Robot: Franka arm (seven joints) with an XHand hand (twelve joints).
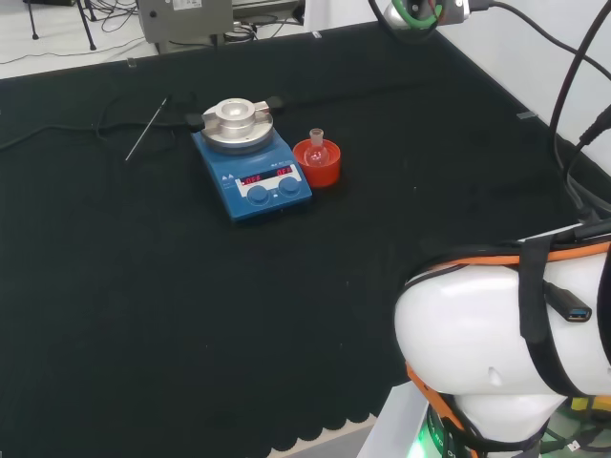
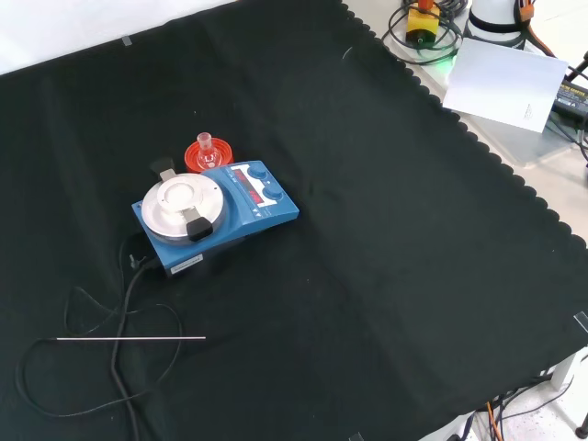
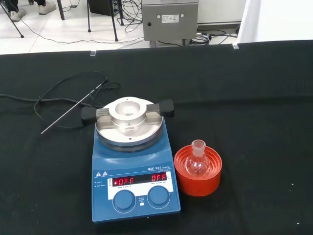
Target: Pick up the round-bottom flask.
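In the head view, the flask (image 1: 316, 149) stood upright in a red ribbed stand (image 1: 319, 163) on the black-clothed tabletop (image 1: 143, 305), its neck pointing up. The stand sat just beside the right edge of a blue stirrer (image 1: 252, 168), whose round metal plate (image 1: 237, 130) carried a metal block with black grips at either side. A thin rod (image 1: 146, 129) lay on the cloth to the left of the stirrer, near a black cable (image 1: 57, 131). The arm's white links (image 1: 506, 339) stood at the lower right, well apart from the flask.

In the front view, the flask (image 2: 206, 149) in its stand (image 2: 197, 157) showed just behind the stirrer (image 2: 220, 213), touching or nearly touching its far edge. The rod (image 2: 130, 338) lay nearer the camera, across loops of cable (image 2: 119, 349).

In the wrist view, the flask (image 3: 197, 161) looked clear, with nothing visible inside, seated in the stand (image 3: 197, 170) just beside the stirrer's (image 3: 135, 188) front corner. The rod (image 3: 73, 108) lay to the left of the plate (image 3: 129, 128).

Whether the hand was open or closed could not be told.
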